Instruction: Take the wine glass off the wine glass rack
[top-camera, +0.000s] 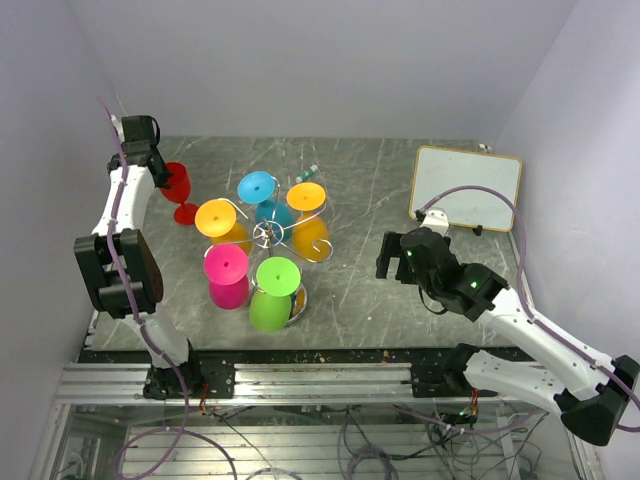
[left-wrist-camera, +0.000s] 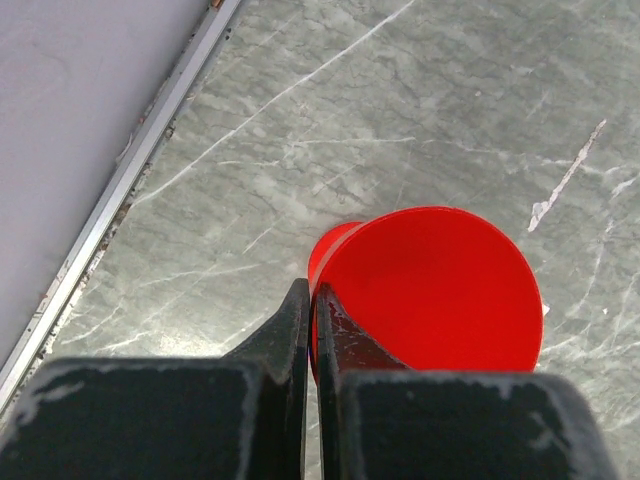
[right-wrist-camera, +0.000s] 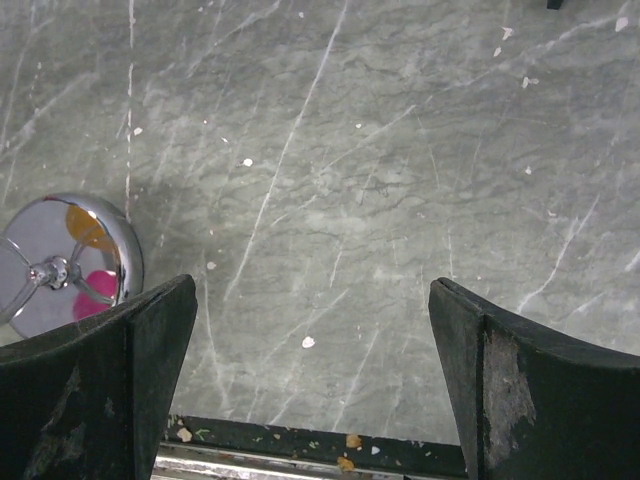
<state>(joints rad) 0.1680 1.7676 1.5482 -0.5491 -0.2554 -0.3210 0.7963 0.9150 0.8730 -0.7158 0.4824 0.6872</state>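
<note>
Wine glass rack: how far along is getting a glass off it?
Done: the red wine glass is off the wine glass rack, upright beside it. In hand: the left gripper is shut on its rim. Left: releasing it, probably. Five other glasses hang on the rack; the right gripper is open, holding nothing.

My top camera looks down from above and behind the arm bases, covering the whole table (top-camera: 370, 190); the left wrist view sits close over the red wine glass (left-wrist-camera: 430, 290), which is at ten o'clock overhead; the right wrist view faces the marble, with the wine glass rack (right-wrist-camera: 40, 225) at nine o'clock in its frame; the top view shares both.
</note>
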